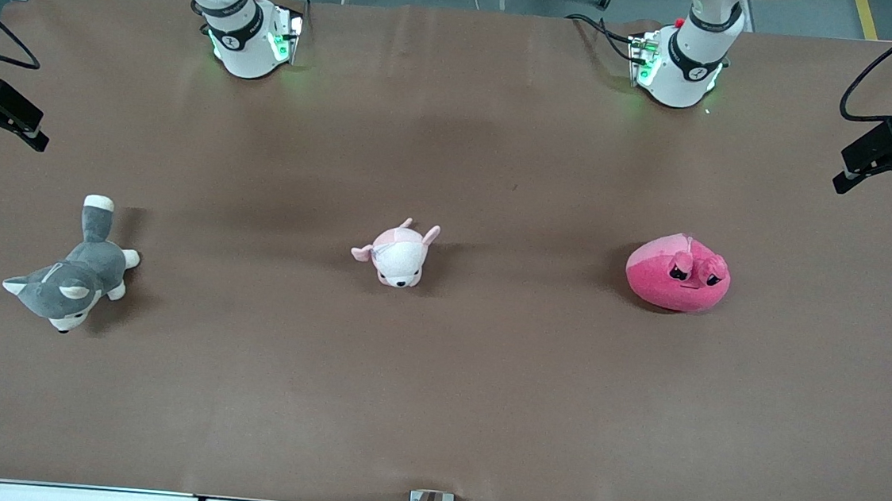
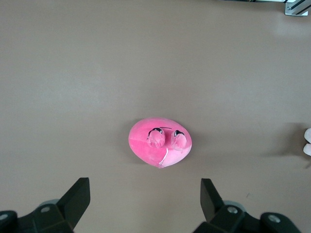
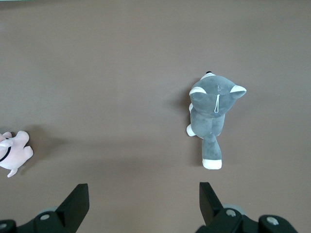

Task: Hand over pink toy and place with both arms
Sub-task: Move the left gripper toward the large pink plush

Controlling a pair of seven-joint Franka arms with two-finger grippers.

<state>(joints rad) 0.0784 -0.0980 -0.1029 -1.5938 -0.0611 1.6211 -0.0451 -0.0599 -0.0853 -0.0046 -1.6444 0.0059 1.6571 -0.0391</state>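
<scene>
brown table (image 1: 433, 409), pink toy (image 1: 676, 278) untouched

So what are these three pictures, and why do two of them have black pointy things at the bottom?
Two robot arms stand at a brown table. The big picture looks down from across it. The other two come from cameras on the arms' wrists, and the black points are each arm's fingers, spread open and holding nothing. The left gripper hangs over the pink toy. The right gripper hangs over the table by the grey husky. A small pale pink plush lies between the two toys.
</scene>
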